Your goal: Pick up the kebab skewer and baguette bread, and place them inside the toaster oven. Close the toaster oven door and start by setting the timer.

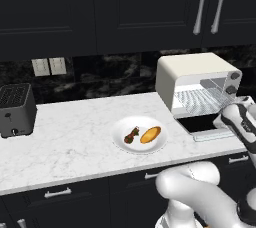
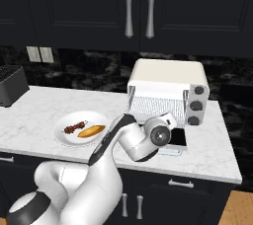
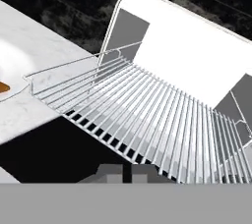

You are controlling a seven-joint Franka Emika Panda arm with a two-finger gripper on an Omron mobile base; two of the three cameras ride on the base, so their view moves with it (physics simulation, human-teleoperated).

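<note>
Gripper (image 3: 127,173) clenched on nothing, its 2 dark tips pressed together at the bottom of the hand view, aimed into the toaster oven (image 1: 192,74) across the wire rack (image 3: 147,115). Hovering at the near edge of the toaster oven door (image 1: 202,122), which lies dropped open and flat, dark glass up, pale handle bar (image 1: 212,135) on the near side. Hand itself hidden behind the wrist in both base views, so its exact height over the door not readable.

Kebab skewer (image 1: 132,135) and baguette bread (image 1: 150,134) both resting on the white plate (image 1: 122,144), well left of the gripper and left of the open door, on the marble counter (image 1: 75,137). Skewer on the left half of the plate, bread just beside it on the right half, so bread the nearer of the 2 to the hand. Skewer's long axis running from near-left to far-right; bread's long axis running roughly the same way, a little flatter. An orange sliver of bread (image 3: 2,87) peeking in at the left edge of the hand view.

Judged from this: neither food item picked yet, oven cavity bare of food, door already down. Coming move likely still at the toaster oven, working at its front and door, not yet a swing toward the plate. Black slot toaster (image 1: 16,109) far left, not involved
</note>
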